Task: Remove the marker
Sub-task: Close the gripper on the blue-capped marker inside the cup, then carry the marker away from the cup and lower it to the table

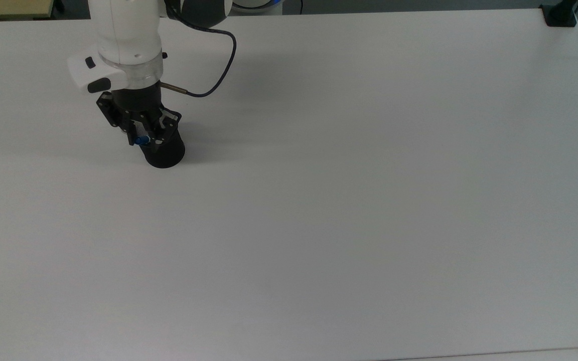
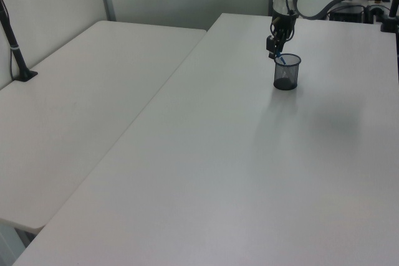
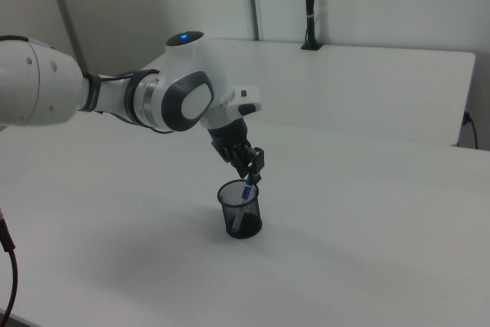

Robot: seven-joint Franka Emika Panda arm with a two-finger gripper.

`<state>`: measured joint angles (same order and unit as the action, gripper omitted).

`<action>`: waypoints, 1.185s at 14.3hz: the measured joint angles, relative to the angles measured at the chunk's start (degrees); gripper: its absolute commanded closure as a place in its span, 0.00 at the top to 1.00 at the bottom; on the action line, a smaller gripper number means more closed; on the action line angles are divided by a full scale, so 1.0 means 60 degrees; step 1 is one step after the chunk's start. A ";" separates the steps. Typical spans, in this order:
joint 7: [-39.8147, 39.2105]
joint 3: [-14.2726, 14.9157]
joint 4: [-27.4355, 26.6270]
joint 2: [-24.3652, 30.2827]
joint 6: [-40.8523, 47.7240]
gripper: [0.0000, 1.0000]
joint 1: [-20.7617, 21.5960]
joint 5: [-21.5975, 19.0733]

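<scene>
Marker: standing tilted in the black mesh cup, blue cap poking above the rim and leaning toward the right view's upper right; in the top view its blue tip peeks out between the claw's parts.
Cup: upright on the white worktop, near the top view's upper left corner, nothing else beside it.
Claw: down right over the cup mouth, fingers either side of the marker's capped end, drawn in close around it; whether they are actually pinching it or just bracketing it, I cannot tell.
Arm: white, reaching in from the top view's upper edge, black cable looping off the wrist.
Progress: early going, I'd say. The approach looks done and the grasp is right at the point of being made, but the marker sits in the cup, so the removal itself is all to come.
Left to do: secure the hold, draw the marker up clear of the rim, carry it away.
Hard to see: contact between fingers and barrel is masked by the claw body in the top view; the left view shows the claw tiny against the cup; the marker's lower half is dim behind the mesh.
</scene>
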<state>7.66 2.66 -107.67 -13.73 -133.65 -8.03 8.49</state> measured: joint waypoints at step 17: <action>0.0090 -0.1253 0.1603 0.2313 0.3945 0.01 -0.0008 -0.1047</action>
<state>8.20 -4.86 -98.05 0.14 -109.98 -8.08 2.20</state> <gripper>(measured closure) 0.828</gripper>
